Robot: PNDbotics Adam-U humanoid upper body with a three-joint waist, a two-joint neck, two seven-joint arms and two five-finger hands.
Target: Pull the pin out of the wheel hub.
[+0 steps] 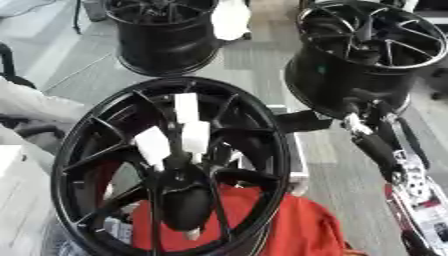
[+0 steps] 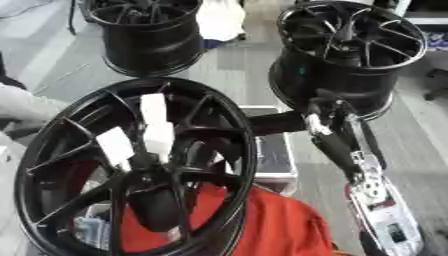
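Black multi-spoke wheel hub (image 1: 63, 170) fills the lower left of both views, tilted with its open face toward the camera. It lies partly over a red cloth (image 1: 293, 227). At its centre sits a dark oblong form (image 1: 185, 197), and three white oblong pieces (image 1: 194, 136) stand up from it among the spokes. Which of these, if any, is the pin cannot be told, nor whether the dark form is the robot's left hand.

The right arm (image 2: 363, 175), black with pale silver panels, runs from the lower right corner up toward the middle. Its black right hand (image 2: 278, 123) is at the lower edge of the wheel at the upper right, clear of the hub's rim. Whether its fingers are spread or curled there cannot be told. The white pieces at the centre lie well to the left of and below this hand, inside the rim.

The right eye view shows more of a flat grey case (image 2: 273, 152) just right of the rim, and more of the arm's pale panel. The left eye view shows only a narrow strip of that case, but more of a pale shape (image 1: 26, 107) at the left edge.

Two more black wheels stand on the grey floor (image 1: 254, 65) at the upper left (image 1: 166, 42) and upper right (image 1: 350, 75).
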